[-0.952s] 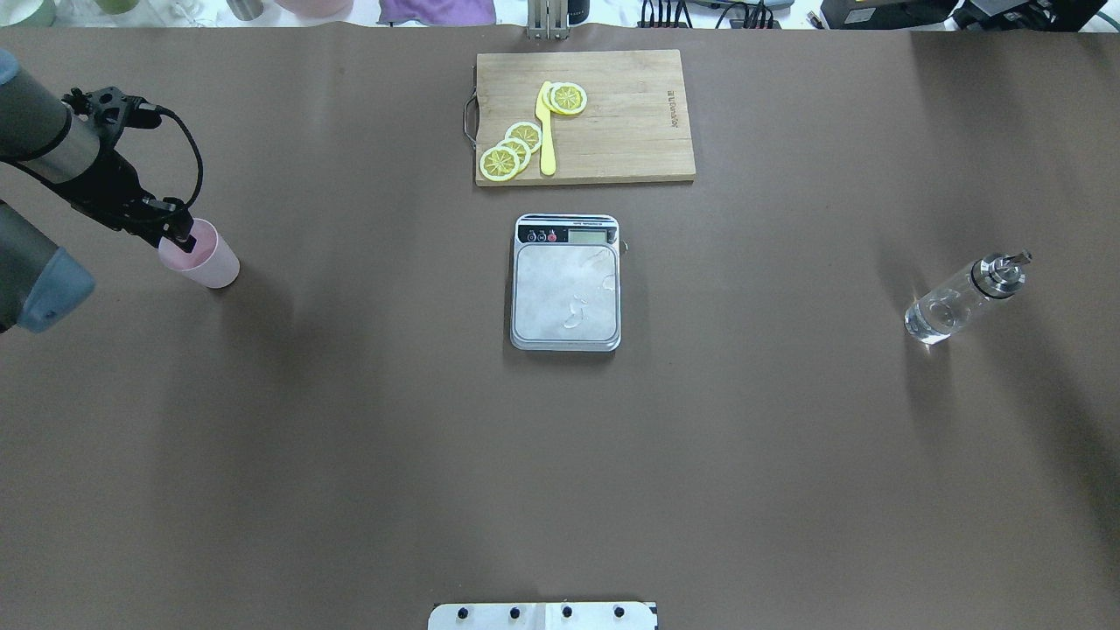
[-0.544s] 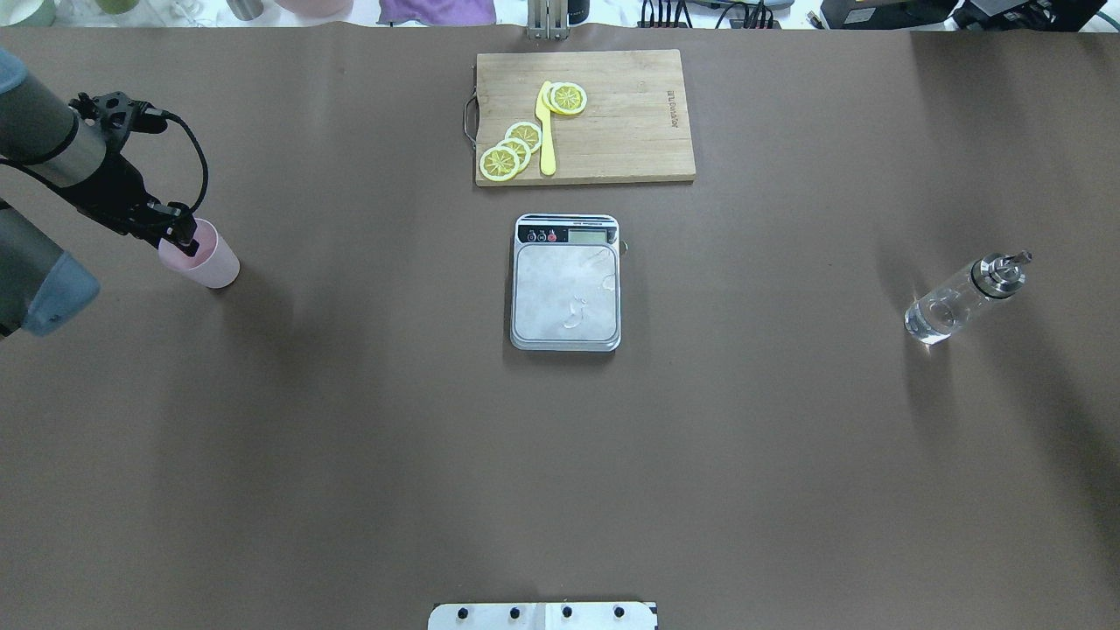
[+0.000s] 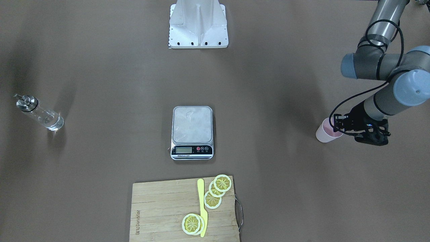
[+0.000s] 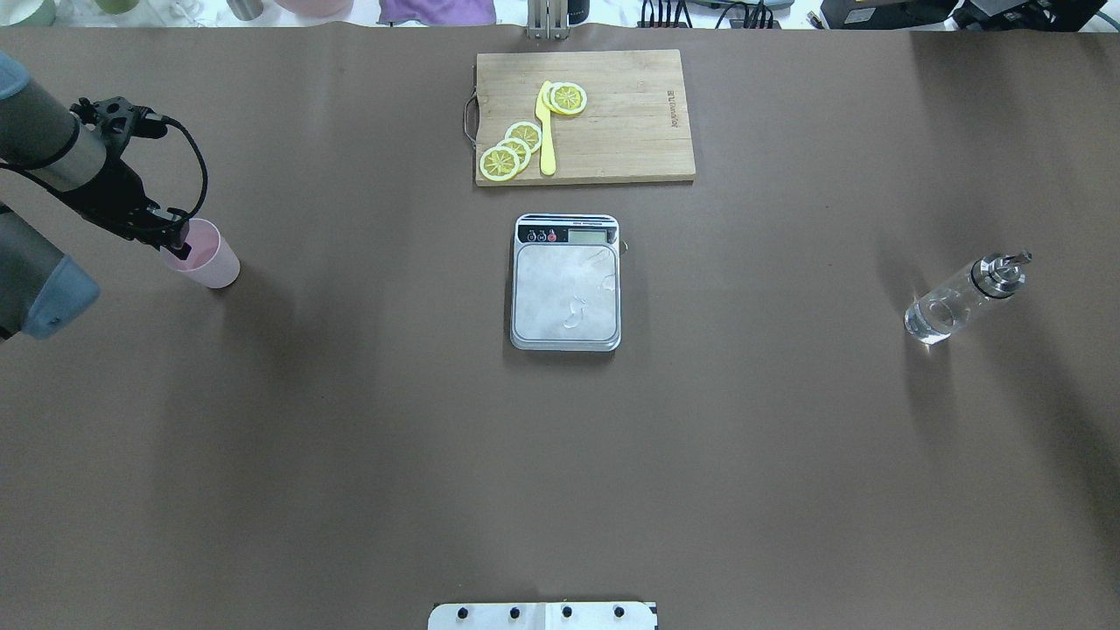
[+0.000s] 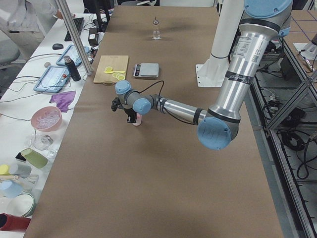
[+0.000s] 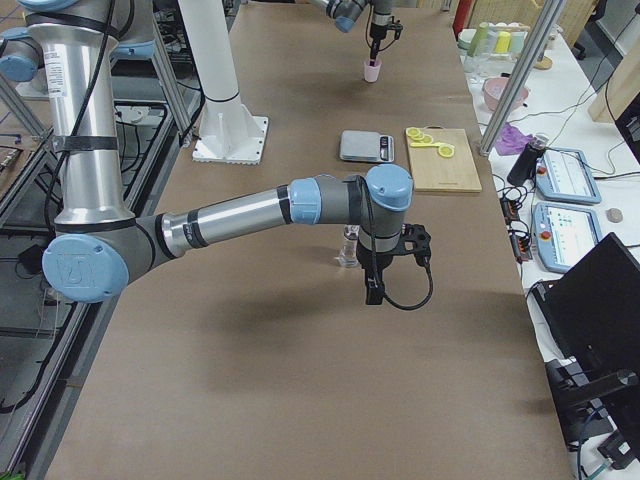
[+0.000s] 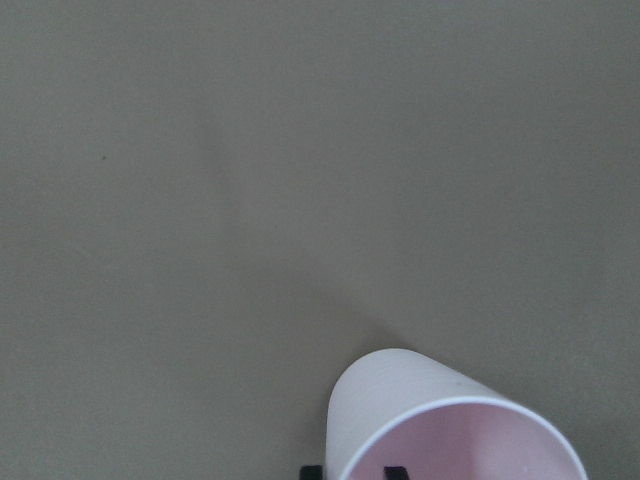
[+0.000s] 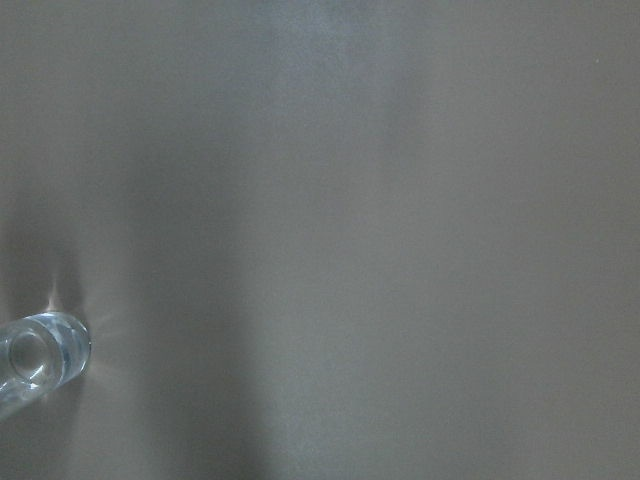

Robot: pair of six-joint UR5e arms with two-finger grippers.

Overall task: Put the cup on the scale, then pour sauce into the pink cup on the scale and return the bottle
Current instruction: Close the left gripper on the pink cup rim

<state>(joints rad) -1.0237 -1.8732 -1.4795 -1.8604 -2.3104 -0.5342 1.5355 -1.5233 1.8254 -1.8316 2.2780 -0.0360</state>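
Observation:
The pale pink cup (image 4: pixel 208 258) stands at the table's far left; it also shows in the front view (image 3: pixel 325 132) and the left wrist view (image 7: pixel 450 430). My left gripper (image 4: pixel 178 241) is closing on the cup's rim, one finger inside and one outside. The scale (image 4: pixel 566 293) sits at the table's middle with its steel plate bare. The clear glass bottle (image 4: pixel 962 299) stands at the far right, and its base shows in the right wrist view (image 8: pixel 40 355). My right gripper (image 6: pixel 370 292) shows only in the exterior right view, hanging beside the bottle (image 6: pixel 348 246); I cannot tell if it is open.
A wooden cutting board (image 4: pixel 630 131) with lemon slices (image 4: pixel 512 149) and a yellow knife (image 4: pixel 547 131) lies just behind the scale. The robot's white base plate (image 3: pixel 198 27) is at the table's near edge. Cups, bowls and tablets stand beyond the far edge.
My left wrist has shifted slightly back while its fingers stay at the cup's rim. The cup, scale and bottle keep their places.

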